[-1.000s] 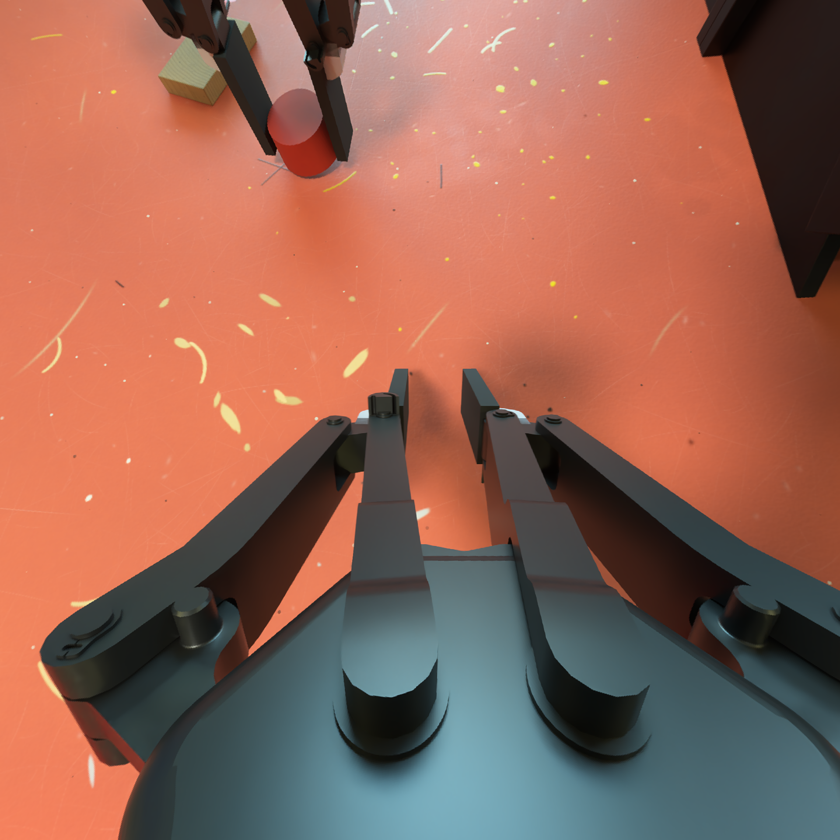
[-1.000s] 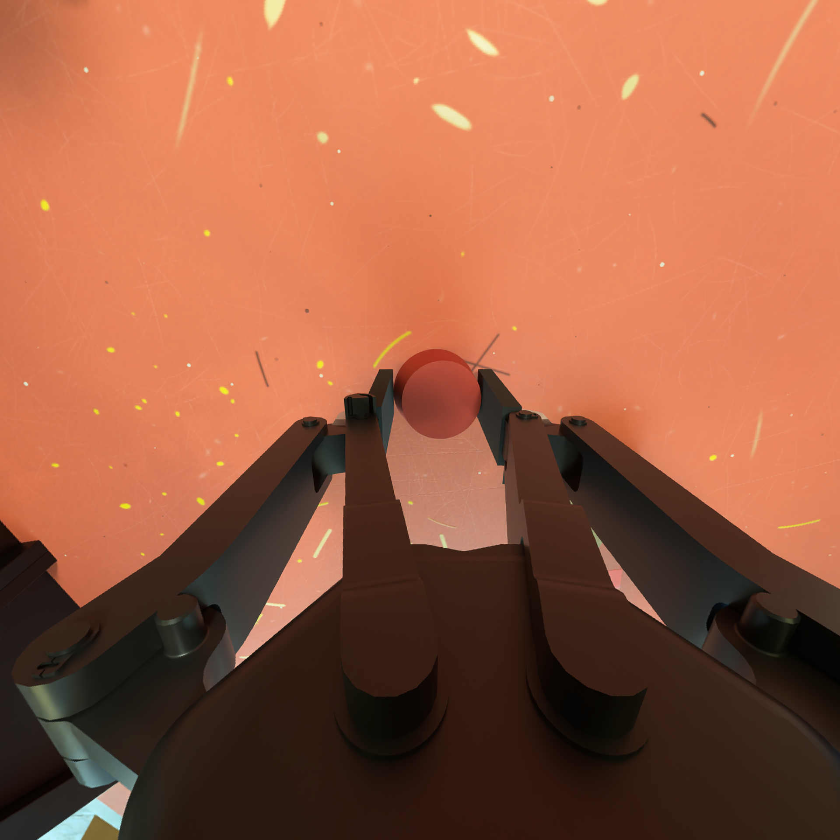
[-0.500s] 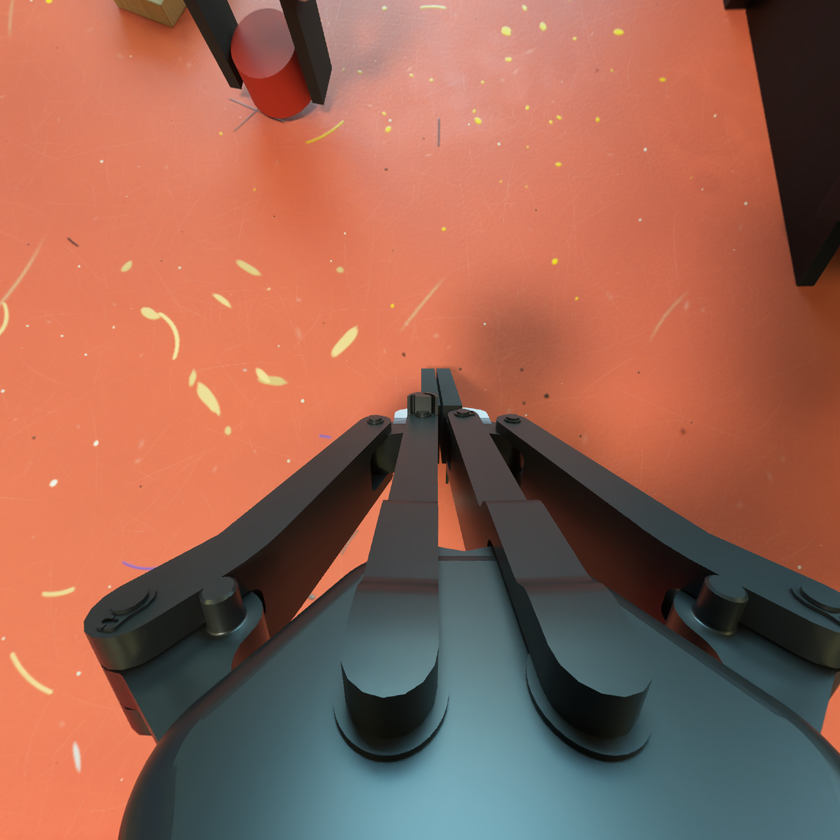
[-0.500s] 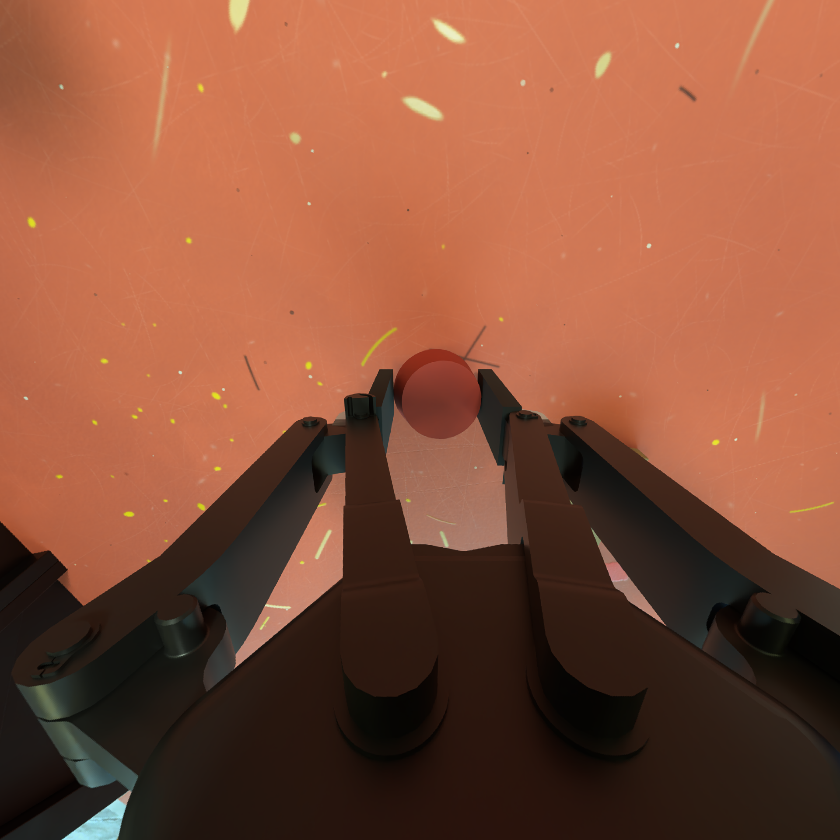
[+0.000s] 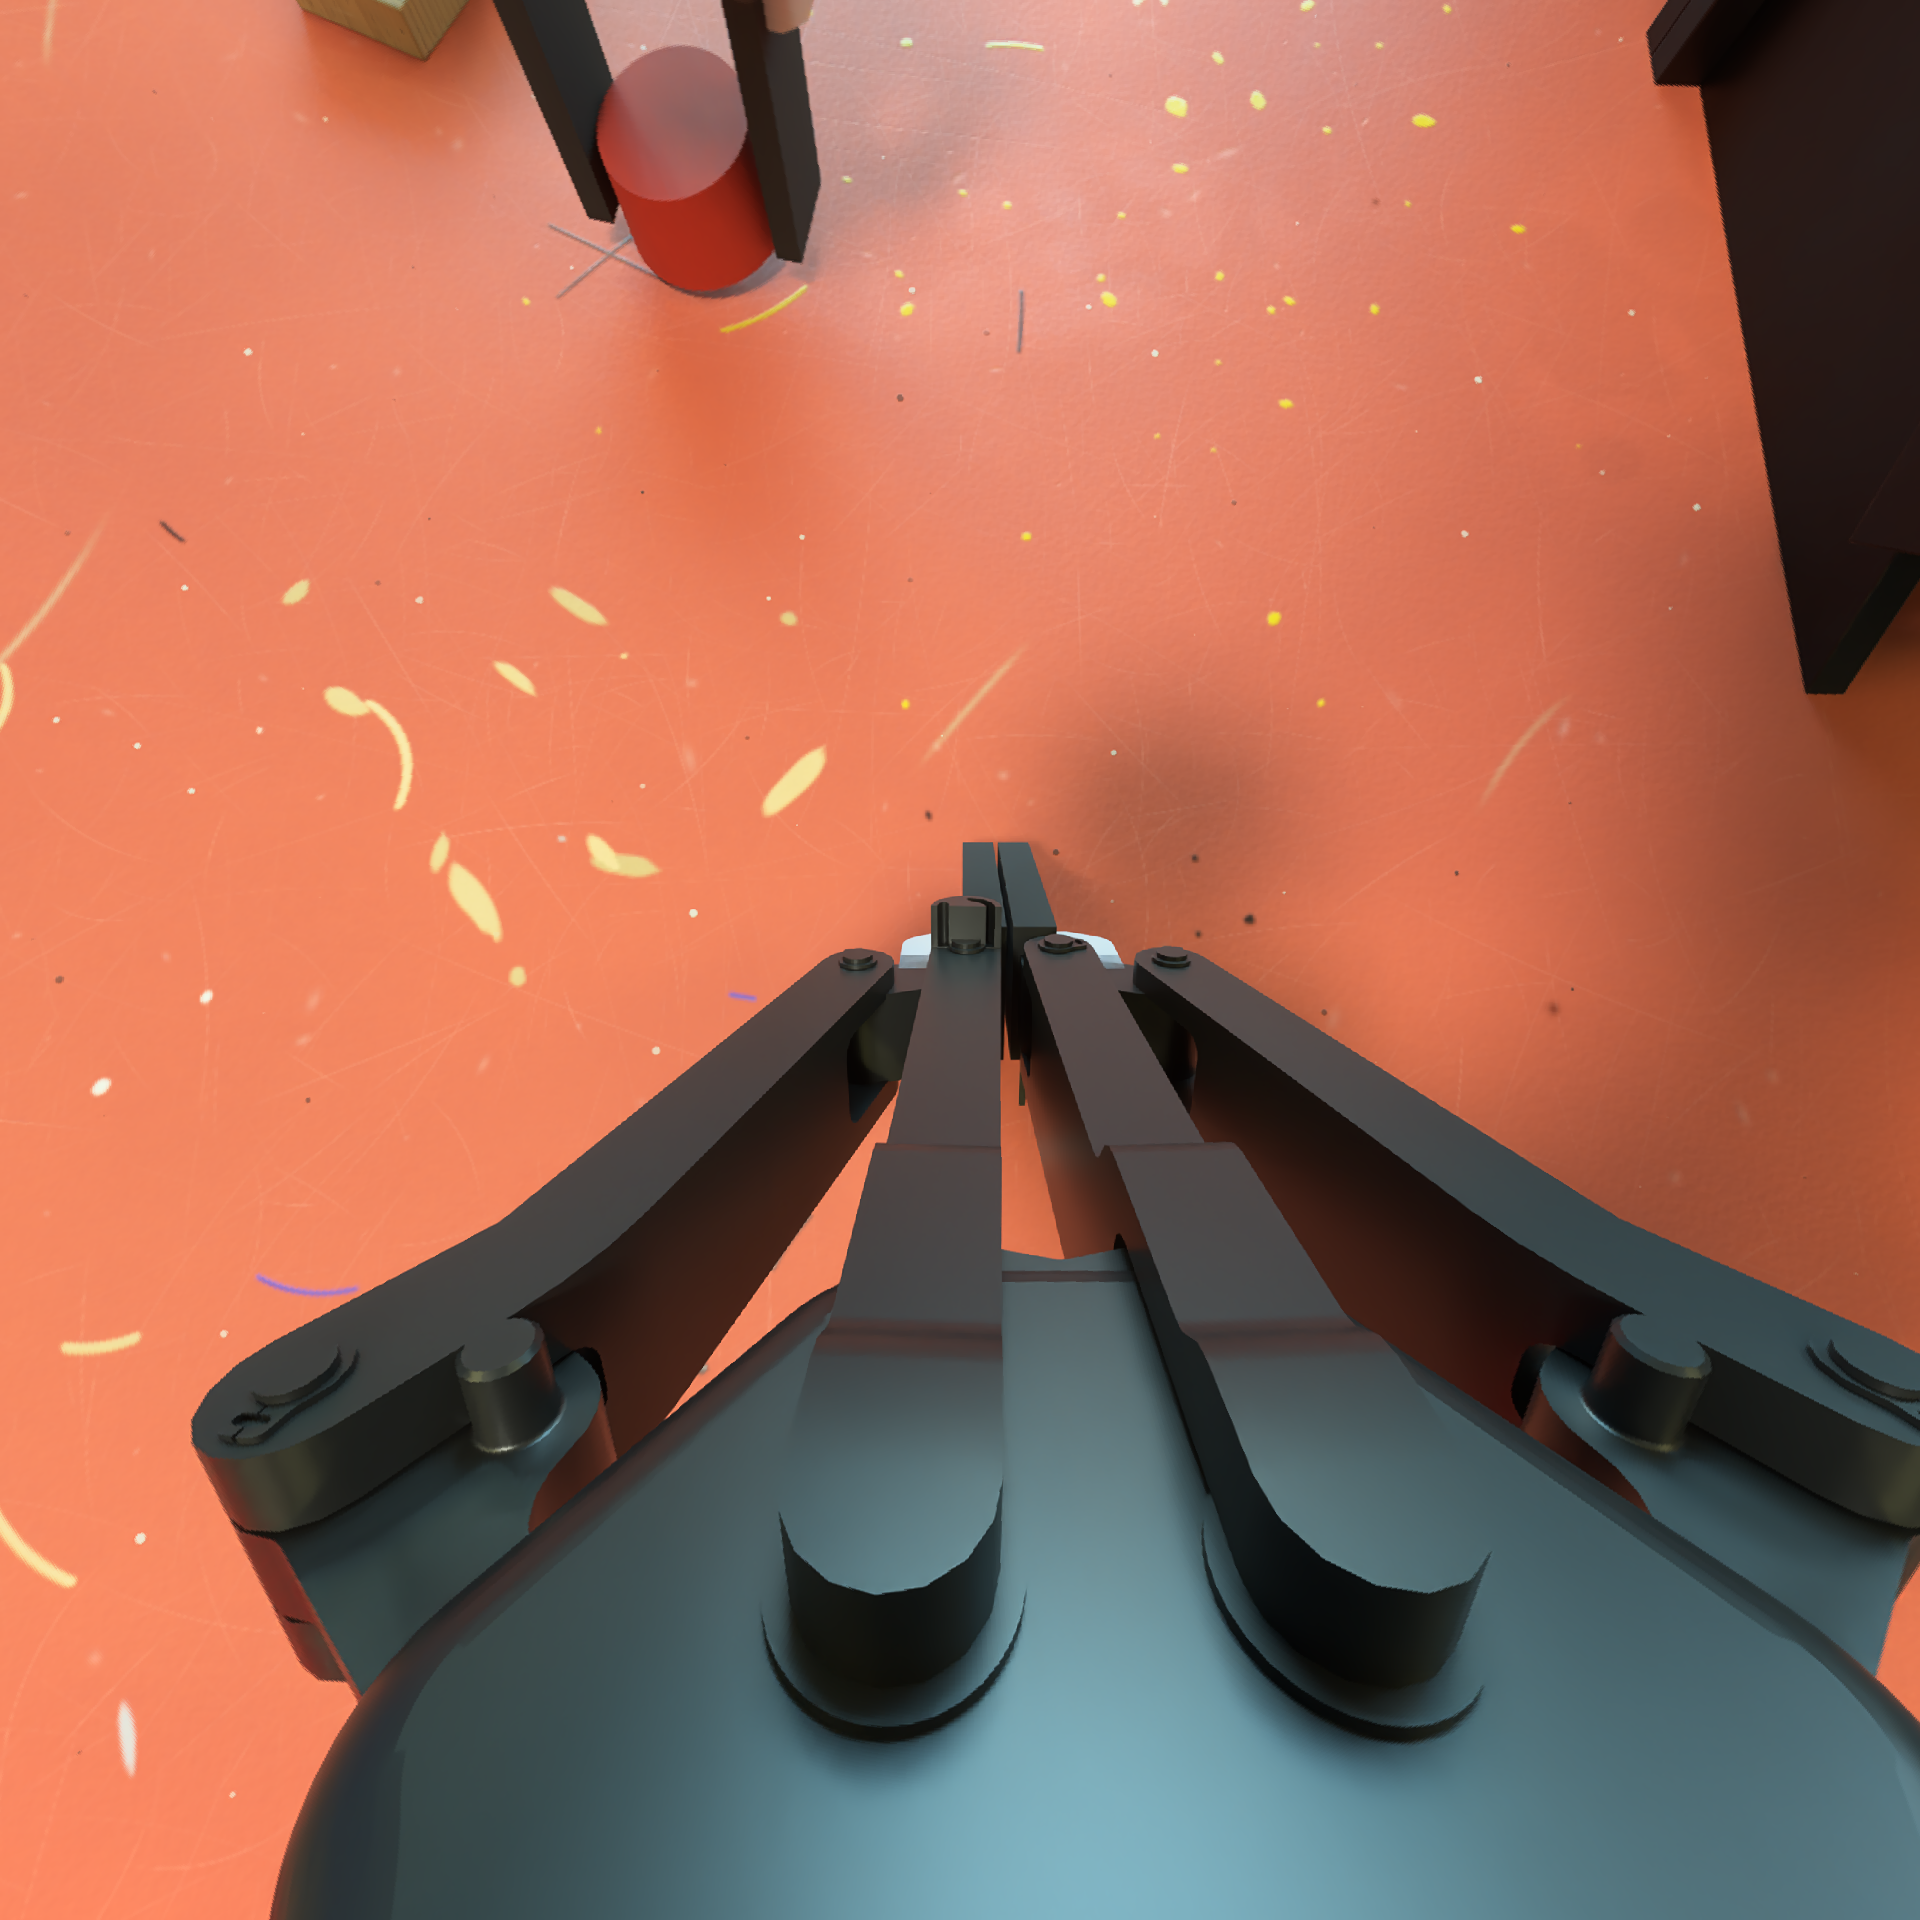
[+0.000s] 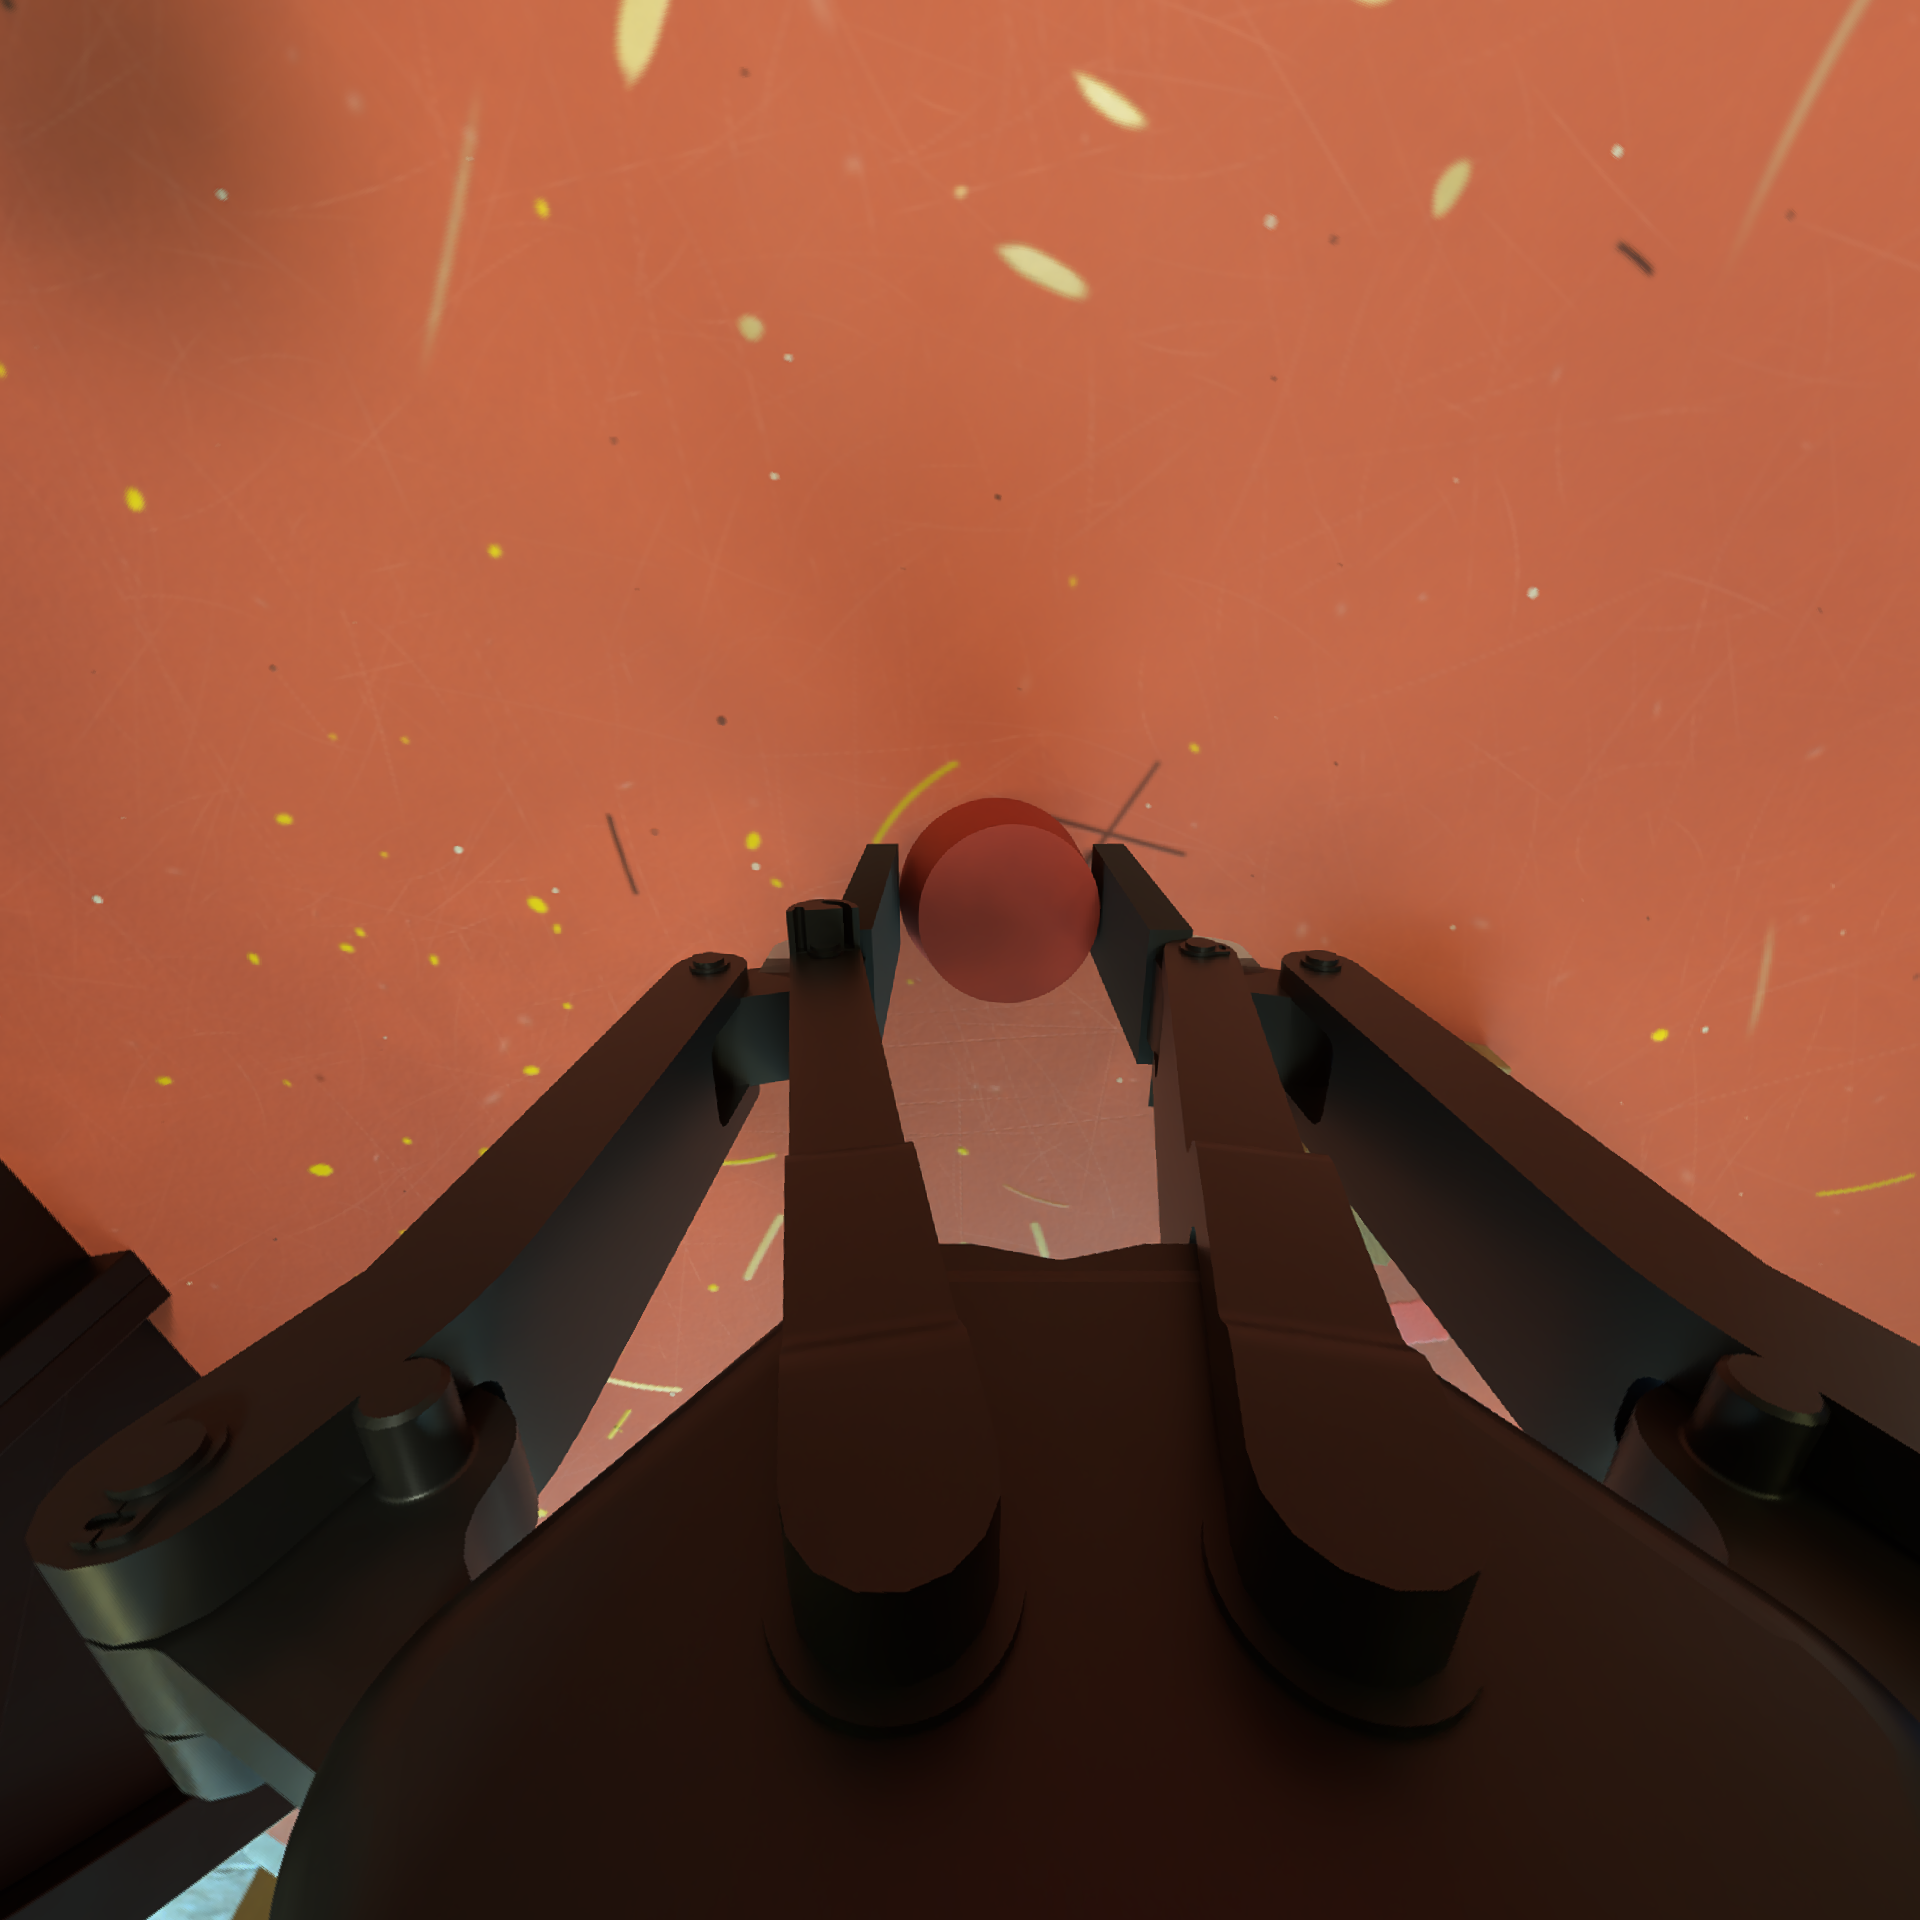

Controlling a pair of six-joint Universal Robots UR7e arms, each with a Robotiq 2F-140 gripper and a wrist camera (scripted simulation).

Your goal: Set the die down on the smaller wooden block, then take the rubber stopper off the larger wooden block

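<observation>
**Stopper clamped on the surface; left end effector now pressed together**

The right end effector (image 6: 995, 883) is clamped on the red rubber stopper (image 6: 1000, 904), one finger against each side. In the right wrist view the stopper shows mainly its round top, and whether it touches the orange speckled surface (image 6: 1351, 520) cannot be told. The left wrist view settles this from the side: the stopper (image 5: 681, 171) stands upright with its base on the surface (image 5: 1247, 520), the right end effector (image 5: 691, 223) reaching down around it, beside a crossed pair of thin dark scratches. That view also shows the corner of a wooden block (image 5: 379, 19) at the top edge, apart from the stopper, and a dark upright structure (image 5: 1818, 312) on the right. The die shows in neither view.

The left end effector (image 5: 1000, 868) has its fingers together with nothing between them, over bare surface. One second ago they stood apart with a clear gap; half a second ago they had already met. The right end effector's grip on the stopper is unchanged across all three moments.
</observation>
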